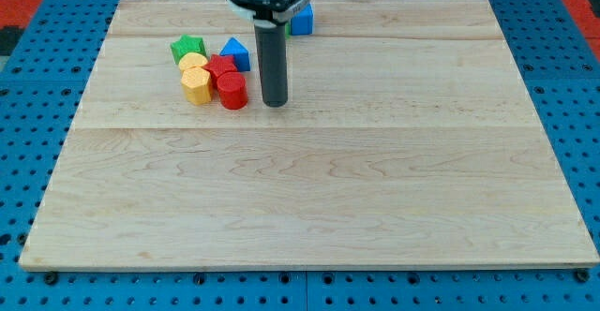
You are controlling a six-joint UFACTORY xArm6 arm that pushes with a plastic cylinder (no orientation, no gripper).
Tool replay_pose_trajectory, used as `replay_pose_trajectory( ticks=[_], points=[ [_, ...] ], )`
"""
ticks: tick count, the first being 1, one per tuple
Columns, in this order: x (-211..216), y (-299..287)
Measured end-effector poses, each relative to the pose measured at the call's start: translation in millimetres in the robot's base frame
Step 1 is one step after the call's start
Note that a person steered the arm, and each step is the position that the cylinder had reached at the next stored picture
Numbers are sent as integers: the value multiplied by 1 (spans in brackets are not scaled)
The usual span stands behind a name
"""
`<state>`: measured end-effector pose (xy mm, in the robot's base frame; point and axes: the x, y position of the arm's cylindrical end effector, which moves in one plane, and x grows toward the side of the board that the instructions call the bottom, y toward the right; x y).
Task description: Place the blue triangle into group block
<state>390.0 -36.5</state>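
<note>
The blue triangle (235, 52) sits at the upper left of the wooden board (309, 189), touching a cluster of blocks. The cluster holds a green star-like block (187, 47), a yellow round block (193, 63), a yellow hexagonal block (197, 85), a red block (221, 66) and a red cylinder (232, 91). My tip (275, 103) rests on the board just right of the red cylinder and below-right of the blue triangle, a small gap from both.
A blue cube (301, 19) lies near the board's top edge, partly hidden behind the arm, with a sliver of green beside it. A blue perforated table (572, 86) surrounds the board.
</note>
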Motion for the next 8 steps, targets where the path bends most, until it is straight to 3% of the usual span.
replay_pose_trajectory(
  ticks=[1,3,4,6,8],
  points=[
    [9,-43],
    [48,-8],
    [-17,47],
    [-89,-15],
    [-89,-29]
  ],
)
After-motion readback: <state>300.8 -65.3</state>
